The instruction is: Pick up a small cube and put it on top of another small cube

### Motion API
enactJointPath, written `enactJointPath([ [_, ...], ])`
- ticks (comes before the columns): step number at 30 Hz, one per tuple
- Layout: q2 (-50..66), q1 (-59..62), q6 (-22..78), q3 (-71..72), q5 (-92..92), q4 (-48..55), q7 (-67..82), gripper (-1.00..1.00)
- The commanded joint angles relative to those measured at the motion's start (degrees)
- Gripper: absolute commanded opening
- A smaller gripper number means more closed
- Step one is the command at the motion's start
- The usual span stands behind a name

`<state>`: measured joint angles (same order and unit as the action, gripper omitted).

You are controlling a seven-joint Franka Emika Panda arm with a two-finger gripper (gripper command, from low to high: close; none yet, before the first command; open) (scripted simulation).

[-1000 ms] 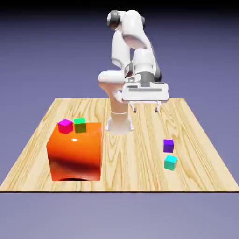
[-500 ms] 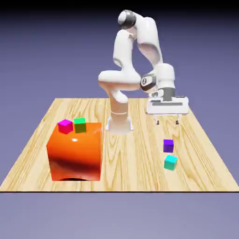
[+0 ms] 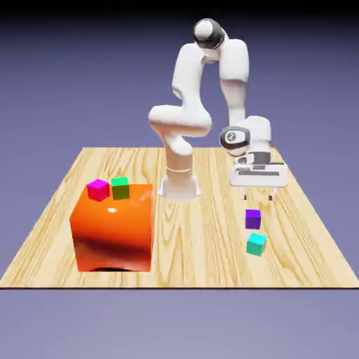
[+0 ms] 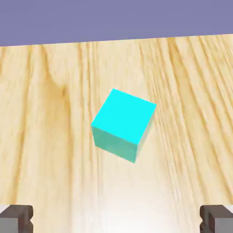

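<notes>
Gripper (image 3: 258, 202) fingers spread wide, nothing held, hovering just above the small purple cube (image 3: 253, 219) on the right side of the wooden table (image 3: 203, 245). Teal cube (image 4: 124, 124) sits just nearer than the purple one, close but apart; only teal shows in the hand view. Left side: big orange block (image 3: 113, 227) carrying a magenta cube (image 3: 98, 189) and a green cube (image 3: 120, 187).

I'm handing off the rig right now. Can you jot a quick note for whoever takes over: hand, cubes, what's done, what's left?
Hand: open, empty, hanging just above the purple cube.
Purple cube: on the table at the exterior view's right, untouched.
Teal cube: on the table just in front of the purple one, apart from it; it sits mid-view in the hand view.
Magenta cube and green cube: on top of the orange block.
Done: nothing grasped.
Left: pick up the purple cube and stack it.
</notes>
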<state>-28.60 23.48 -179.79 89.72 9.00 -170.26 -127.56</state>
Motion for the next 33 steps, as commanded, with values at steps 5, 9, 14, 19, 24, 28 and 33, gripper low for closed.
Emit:
enactJointPath([
  [5,0.3,2.1,-0.5,7.7,0.8,-0.8,-7.3,0.0],
  [9,-2.6,10.4,-4.3,15.1,1.8,0.8,-8.9,0.0],
  [14,-6.3,20.8,-9.0,24.3,3.1,2.8,-11.0,0.0],
  [19,-9.9,31.1,-13.7,33.5,4.4,4.9,-13.0,0.0],
  [24,-8.8,27.9,-12.3,30.6,4.0,4.2,-12.3,-1.0],
  [28,-5.8,19.6,-8.5,23.2,3.0,2.6,-10.7,-1.0],
  [33,-2.2,9.2,-3.8,14.0,1.7,0.6,-8.7,-1.0],
])
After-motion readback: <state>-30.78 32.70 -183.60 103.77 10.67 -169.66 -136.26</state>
